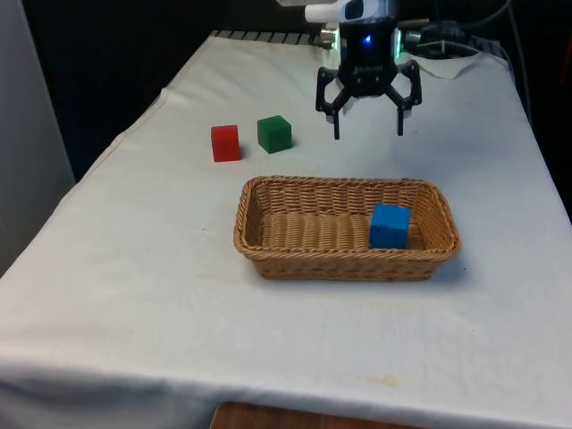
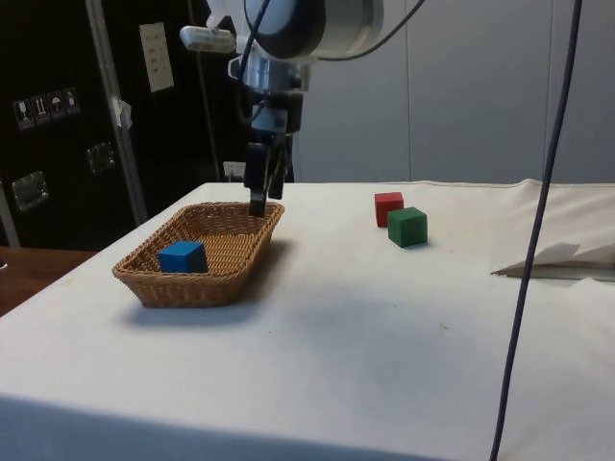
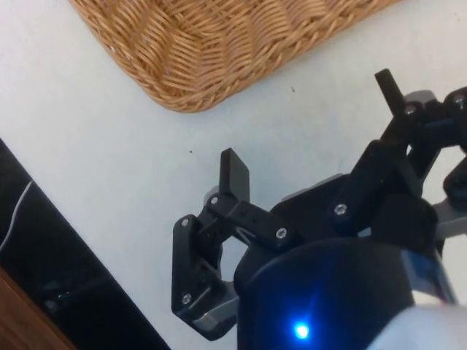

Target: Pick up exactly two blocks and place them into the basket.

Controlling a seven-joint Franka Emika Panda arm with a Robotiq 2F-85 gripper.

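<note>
- we saw the gripper point(image 1: 367, 134) hanging empty, fingers spread wide, above bare cloth just beyond the far rim of the basket point(image 1: 268, 259).
- blue block point(image 1: 390, 225) already lay inside, toward the front view's right end, so we judged one down, two to go.
- red block point(image 1: 225, 143) and green block point(image 1: 274, 133) sat side by side on the cloth, slightly apart, far-left of the basket in the front view.
- we judged them light, rigid, likely smooth-faced cubes, not fragile.
- best hold: two opposite flat faces, centred; the green one was nearer the gripper.
</note>
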